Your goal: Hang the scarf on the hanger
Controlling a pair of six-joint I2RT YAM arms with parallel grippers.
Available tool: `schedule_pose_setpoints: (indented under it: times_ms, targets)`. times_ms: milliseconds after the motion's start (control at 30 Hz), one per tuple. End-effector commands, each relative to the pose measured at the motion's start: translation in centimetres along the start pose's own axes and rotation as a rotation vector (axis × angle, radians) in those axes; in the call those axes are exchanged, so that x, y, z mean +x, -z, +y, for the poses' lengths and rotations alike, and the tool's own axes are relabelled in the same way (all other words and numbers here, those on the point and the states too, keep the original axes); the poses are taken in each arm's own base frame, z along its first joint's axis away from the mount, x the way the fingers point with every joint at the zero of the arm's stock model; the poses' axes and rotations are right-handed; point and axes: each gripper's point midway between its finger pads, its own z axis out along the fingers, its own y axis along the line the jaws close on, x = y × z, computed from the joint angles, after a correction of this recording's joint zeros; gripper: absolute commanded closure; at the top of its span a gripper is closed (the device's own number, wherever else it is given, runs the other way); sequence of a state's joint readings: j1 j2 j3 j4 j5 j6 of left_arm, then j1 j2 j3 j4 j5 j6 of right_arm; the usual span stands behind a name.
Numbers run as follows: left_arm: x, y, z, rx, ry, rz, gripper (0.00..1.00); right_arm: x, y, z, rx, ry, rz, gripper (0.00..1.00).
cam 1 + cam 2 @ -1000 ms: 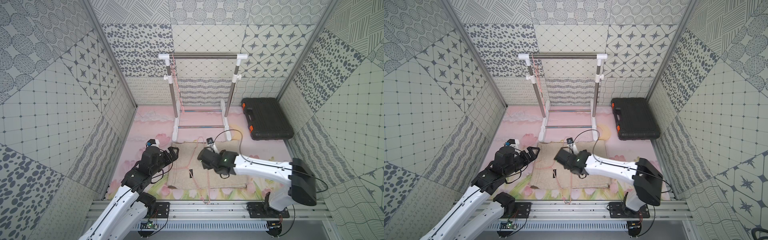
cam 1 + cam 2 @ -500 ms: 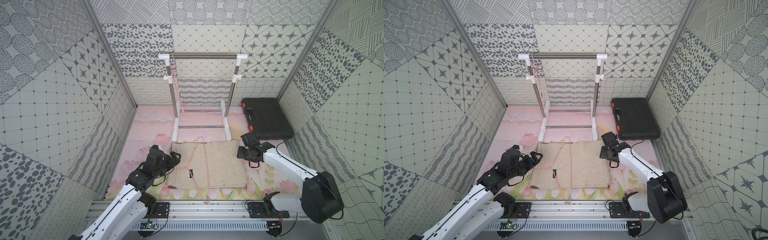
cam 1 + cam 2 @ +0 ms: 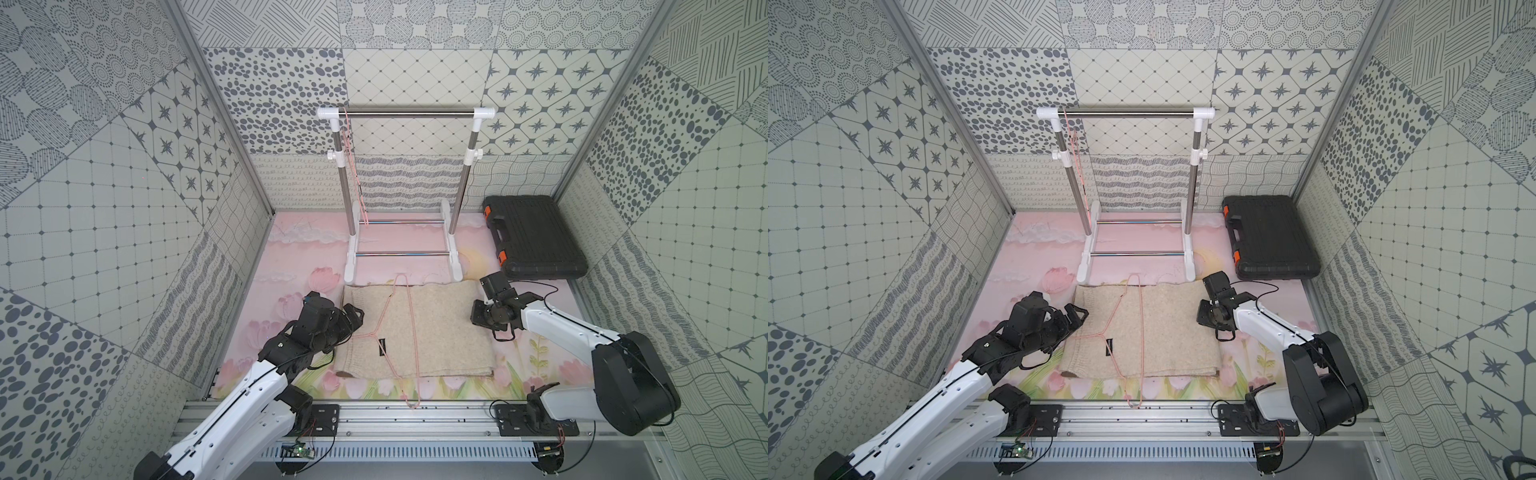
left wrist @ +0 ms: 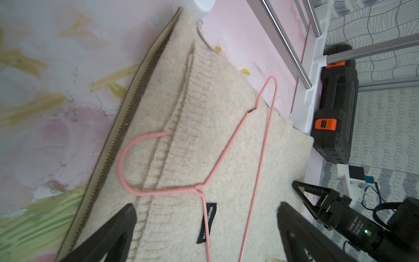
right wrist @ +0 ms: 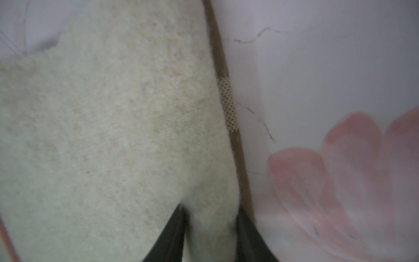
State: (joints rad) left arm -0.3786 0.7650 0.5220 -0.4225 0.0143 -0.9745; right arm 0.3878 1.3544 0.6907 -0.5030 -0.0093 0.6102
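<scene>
Right end effector: nearly closed, pinching the edge of the beige scarf, flat on the counter.
Left end effector: gaping, empty.
Risk: we lift, and the pink wire hanger on top slides off.

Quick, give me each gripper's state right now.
Left gripper: open, holding nothing, poised by the hanger hook.
Right gripper: closed on the scarf at its edge.

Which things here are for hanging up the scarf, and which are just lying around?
For the job: beige scarf, pink wire hanger lying on it, clothes rack.
Just lying around: black tool case, spare pink hanger on the rack.
</scene>
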Motion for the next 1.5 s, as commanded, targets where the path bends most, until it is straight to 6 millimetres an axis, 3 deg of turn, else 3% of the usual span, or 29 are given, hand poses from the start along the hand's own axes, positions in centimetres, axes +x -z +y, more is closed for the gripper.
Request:
schedule_pose_setpoints:
  times_ms: [0,200,300,467,567,800,900,1100,1367,1467]
  targets:
    - [-0.9,-0.1,-0.8,0.019,0.000,-0.042,0.01,-0.4,0.9,0.8,-0.035,-0.003,-0.044,0.85]
    - [-1.1,-0.1,-1.0,0.025,-0.011,-0.047,0.01,-1.1,3.5,1.1,0.068,0.093,-0.104,0.86]
    - [-1.1,-0.1,-1.3,0.035,-0.020,-0.046,0.01,-1.7,4.7,2.3,0.111,0.167,-0.123,1.00]
    - [-1.1,0.1,-1.5,0.046,-0.029,-0.045,0.01,-1.6,5.7,5.4,0.116,0.260,-0.125,1.00]
    - [-1.1,0.4,-1.8,0.060,-0.035,-0.046,0.01,-1.2,6.3,8.5,0.065,0.306,-0.093,1.00]
    - [-1.1,2.5,-1.9,0.061,-0.006,-0.054,0.01,2.6,6.7,20.3,-0.226,0.392,0.073,1.00]
    - [-0.6,3.0,-1.2,0.058,0.067,-0.042,0.01,4.0,5.6,23.9,-0.308,0.385,0.126,1.00]
    - [1.6,2.1,0.8,0.001,0.253,0.045,0.01,5.5,2.6,27.0,-0.392,0.319,0.190,1.00]
    - [2.3,-0.1,0.2,0.028,0.392,0.087,0.24,7.1,-1.7,29.6,-0.489,0.291,0.227,1.00]
    - [2.6,-0.8,-0.6,0.028,0.399,0.101,0.33,7.5,-1.7,29.6,-0.501,0.306,0.246,1.00]
